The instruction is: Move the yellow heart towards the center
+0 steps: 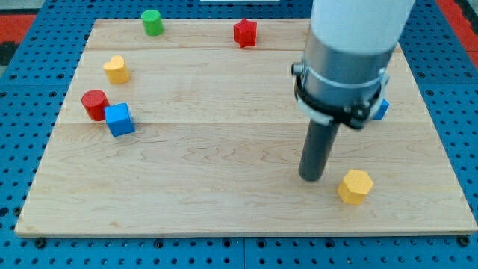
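1. The yellow heart (116,69) lies at ten o'clock on the worktop (224,202), far from the centre; we judge the task hardly begun.
2. My tip (311,178) rests at four o'clock, just beside the yellow hexagon (354,186) and well apart from the heart. The rod carries no jaws, so nothing is grasped.
3. Near the heart sit a red cylinder (95,104) touching a blue cube (119,119); a green cylinder (152,22) stands at eleven and a red star (245,33) at twelve.
4. Another blue block (382,110) hides behind the arm. The heart's path to the centre looks free.
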Robot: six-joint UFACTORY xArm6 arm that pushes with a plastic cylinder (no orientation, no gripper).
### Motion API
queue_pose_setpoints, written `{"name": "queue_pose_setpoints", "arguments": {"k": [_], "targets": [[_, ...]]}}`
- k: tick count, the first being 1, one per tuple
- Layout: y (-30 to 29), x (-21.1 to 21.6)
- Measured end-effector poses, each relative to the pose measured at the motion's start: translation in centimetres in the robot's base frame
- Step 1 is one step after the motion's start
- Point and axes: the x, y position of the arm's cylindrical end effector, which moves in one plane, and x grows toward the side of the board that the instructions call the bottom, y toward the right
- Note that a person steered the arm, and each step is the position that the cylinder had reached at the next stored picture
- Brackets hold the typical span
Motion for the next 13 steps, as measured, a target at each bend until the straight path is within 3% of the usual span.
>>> {"name": "queue_pose_setpoints", "arguments": {"k": [1, 2, 4, 6, 8, 9, 13], "targets": [[1.3, -1.1], [-6.2, -5.5], [-14.2, -21.5], [-27.8, -28.0], [-32.2, -27.0], [-31.7, -23.7], [-23.3, -13.2]]}}
